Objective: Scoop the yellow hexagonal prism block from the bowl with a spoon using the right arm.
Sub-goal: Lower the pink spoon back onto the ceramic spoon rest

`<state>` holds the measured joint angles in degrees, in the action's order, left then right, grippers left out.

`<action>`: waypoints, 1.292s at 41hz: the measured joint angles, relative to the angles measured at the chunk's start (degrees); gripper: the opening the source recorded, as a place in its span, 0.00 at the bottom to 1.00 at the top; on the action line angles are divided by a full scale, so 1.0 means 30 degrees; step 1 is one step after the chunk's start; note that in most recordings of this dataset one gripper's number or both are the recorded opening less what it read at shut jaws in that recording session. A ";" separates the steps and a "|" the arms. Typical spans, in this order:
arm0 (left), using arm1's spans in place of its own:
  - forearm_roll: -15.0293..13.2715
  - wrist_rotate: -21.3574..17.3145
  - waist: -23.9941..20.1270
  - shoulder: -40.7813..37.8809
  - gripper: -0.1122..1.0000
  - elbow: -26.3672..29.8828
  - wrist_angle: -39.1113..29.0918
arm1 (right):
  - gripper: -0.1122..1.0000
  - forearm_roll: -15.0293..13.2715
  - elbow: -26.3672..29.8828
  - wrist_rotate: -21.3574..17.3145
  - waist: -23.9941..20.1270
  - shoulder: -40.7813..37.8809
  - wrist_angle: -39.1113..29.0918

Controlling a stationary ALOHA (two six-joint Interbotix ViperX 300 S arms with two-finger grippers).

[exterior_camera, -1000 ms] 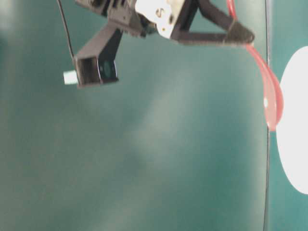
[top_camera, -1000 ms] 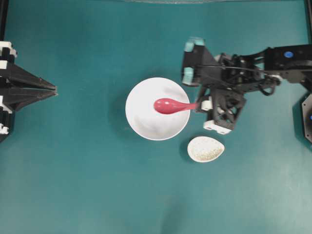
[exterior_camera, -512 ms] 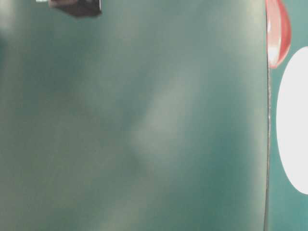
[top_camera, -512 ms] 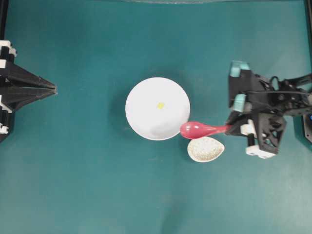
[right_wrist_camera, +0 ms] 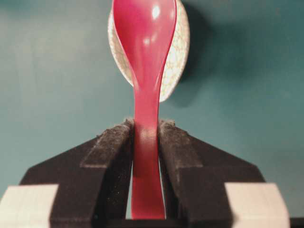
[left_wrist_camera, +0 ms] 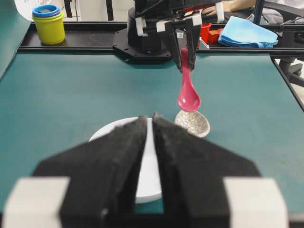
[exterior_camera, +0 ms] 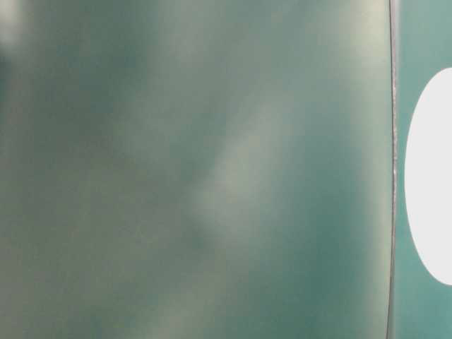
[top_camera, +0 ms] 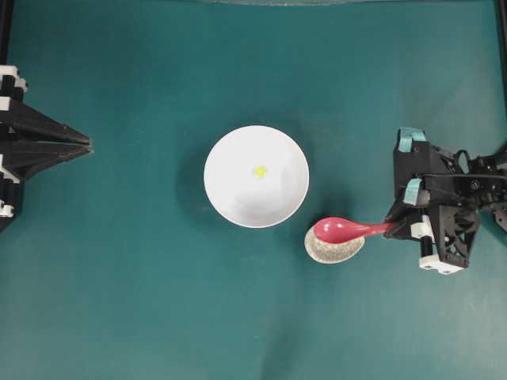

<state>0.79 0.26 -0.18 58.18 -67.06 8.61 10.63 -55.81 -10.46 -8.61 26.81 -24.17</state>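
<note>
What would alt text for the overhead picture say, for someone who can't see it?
A black right gripper holds a pink-red spoon by its handle, the scoop over a small speckled dish. Left of it, a white bowl contains a tiny yellow block; the left gripper sits at the left edge of the green table.

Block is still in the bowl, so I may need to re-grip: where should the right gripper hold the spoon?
Keep the hold it has: the right gripper pinches the spoon on its narrow straight handle, from the handle end, fingers on its two sides. That leaves the scoop free, pointing forward above the spoon rest.
</note>
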 measured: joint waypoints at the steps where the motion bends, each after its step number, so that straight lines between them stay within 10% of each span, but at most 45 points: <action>1: 0.0029 0.0000 0.0000 -0.0029 0.23 0.0000 -0.0029 | 0.31 -0.0029 -0.0088 0.0000 0.0000 0.0000 0.0059; 53: 0.0029 0.0146 0.0000 0.0000 0.23 0.0000 0.0439 | 0.31 -0.0029 -0.0879 0.0000 -0.0674 -0.2256 0.0996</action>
<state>0.88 0.70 -0.18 58.18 -67.06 9.93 10.55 -58.45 -10.46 -10.63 20.04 -21.18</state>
